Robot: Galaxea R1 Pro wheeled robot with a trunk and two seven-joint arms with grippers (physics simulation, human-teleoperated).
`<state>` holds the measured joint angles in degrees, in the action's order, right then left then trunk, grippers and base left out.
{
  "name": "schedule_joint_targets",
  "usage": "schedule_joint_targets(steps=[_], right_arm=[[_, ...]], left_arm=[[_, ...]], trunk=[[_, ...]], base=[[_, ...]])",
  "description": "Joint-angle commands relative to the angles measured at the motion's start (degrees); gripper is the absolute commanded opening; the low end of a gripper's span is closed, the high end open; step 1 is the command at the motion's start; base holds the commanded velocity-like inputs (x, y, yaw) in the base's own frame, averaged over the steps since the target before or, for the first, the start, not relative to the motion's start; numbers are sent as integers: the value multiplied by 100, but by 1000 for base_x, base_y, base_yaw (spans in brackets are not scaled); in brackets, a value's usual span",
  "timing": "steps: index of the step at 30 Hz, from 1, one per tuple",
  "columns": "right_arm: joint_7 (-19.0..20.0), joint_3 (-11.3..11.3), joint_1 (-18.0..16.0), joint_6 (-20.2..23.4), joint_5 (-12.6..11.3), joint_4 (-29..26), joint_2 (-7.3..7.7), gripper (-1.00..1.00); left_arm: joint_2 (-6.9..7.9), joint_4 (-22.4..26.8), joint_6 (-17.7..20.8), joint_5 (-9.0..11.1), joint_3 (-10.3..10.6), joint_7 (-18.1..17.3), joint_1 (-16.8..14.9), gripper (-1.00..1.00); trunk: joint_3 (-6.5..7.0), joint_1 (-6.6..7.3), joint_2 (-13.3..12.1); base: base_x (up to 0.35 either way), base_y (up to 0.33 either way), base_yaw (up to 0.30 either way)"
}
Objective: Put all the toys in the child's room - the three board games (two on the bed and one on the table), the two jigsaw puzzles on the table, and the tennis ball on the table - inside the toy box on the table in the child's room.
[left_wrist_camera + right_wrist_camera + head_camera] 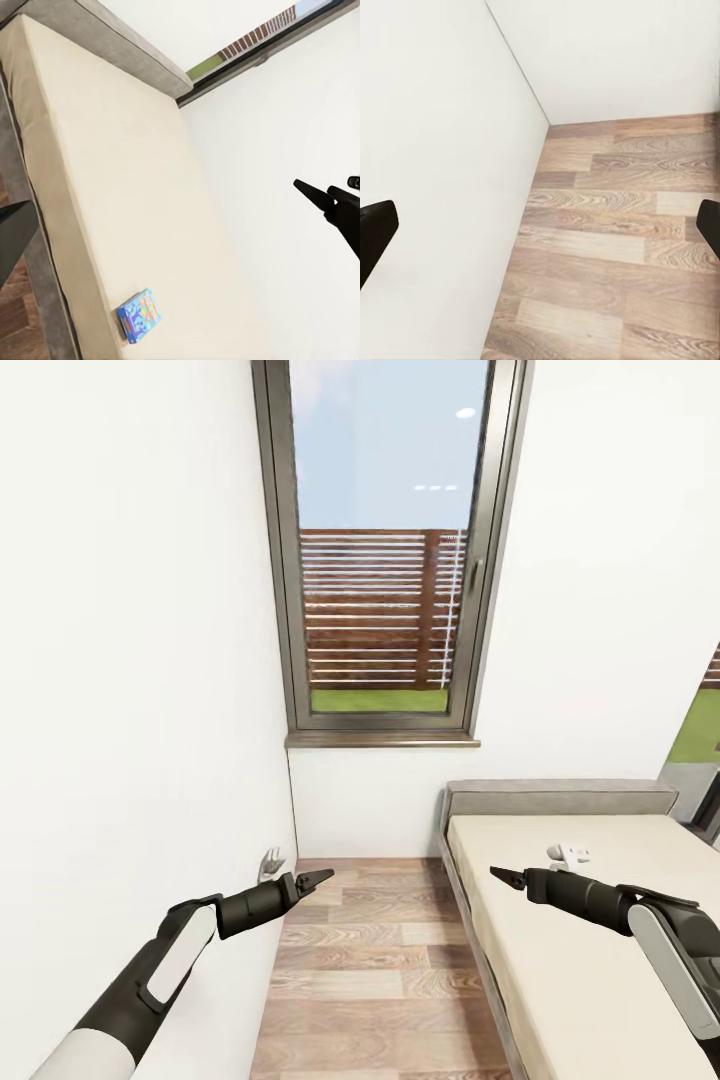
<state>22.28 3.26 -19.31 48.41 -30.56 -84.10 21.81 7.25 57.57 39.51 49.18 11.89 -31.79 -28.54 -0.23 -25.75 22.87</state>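
A small blue board game (139,315) lies flat on the bed's cream mattress (112,187), near its long edge. The bed (560,960) stands at the right, its grey headboard (560,797) against the window wall. My left gripper (312,880) hangs open over the wooden floor beside the left wall, holding nothing. Over the bed's near edge, my right gripper (505,877) is open and empty, its fingers (375,232) spread wide. From the left wrist the right gripper (324,187) is seen against the white wall. The table and toy box are out of view.
A tall window (385,550) fills the far wall. A narrow strip of wooden floor (380,960) runs between the white left wall (130,660) and the bed. A small white part of my right wrist shows over the mattress near the headboard; another white part (270,860), of my left wrist, shows low against the left wall.
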Motion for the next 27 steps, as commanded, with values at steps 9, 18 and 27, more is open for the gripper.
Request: schedule_joint_targets(steps=[9,18,27], right_arm=[[31,9,-3,28,14,-1,-1,100],[31,6,-3,28,14,-1,-1,100],[37,3,-3,28,14,-1,-1,100]], left_arm=[[4,-1,30,39,5,6,-2,100],[4,-1,30,39,6,6,-2,100],[4,-1,30,39,3,6,-2,100]], trunk=[[-2,-3,4],[-2,-3,4],[-2,-3,4]], base=[[209,0,0],[206,0,0],[59,0,0]])
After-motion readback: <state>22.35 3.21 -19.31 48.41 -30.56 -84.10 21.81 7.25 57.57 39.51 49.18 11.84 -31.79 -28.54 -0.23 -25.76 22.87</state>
